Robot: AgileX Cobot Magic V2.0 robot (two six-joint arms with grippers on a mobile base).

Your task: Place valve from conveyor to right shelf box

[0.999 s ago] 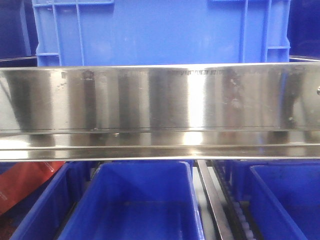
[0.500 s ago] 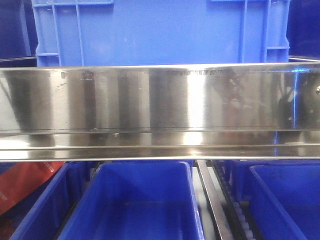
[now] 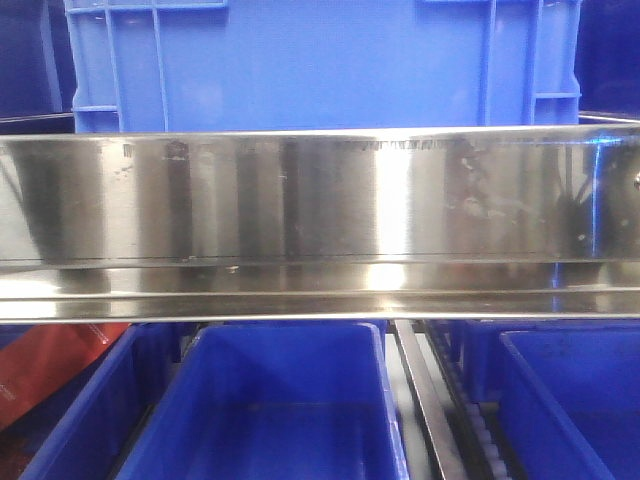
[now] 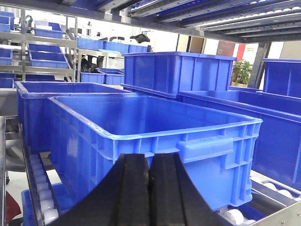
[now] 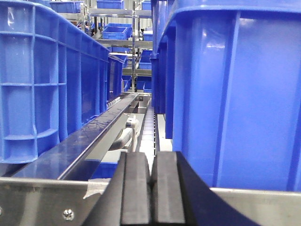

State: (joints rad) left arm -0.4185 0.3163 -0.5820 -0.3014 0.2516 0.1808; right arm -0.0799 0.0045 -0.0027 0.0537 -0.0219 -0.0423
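Grippers left and right both pressed closed, nothing between them, each facing blue bins.

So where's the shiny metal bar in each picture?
Front view: the shiny brushed-steel bar spans the middle, edge to edge.
Left wrist view: not clearly in it; only a steel sliver at the bottom right corner.
Right wrist view: a steel strip along the bottom, maybe the same bar.
Shared landmark: blue plastic crates.
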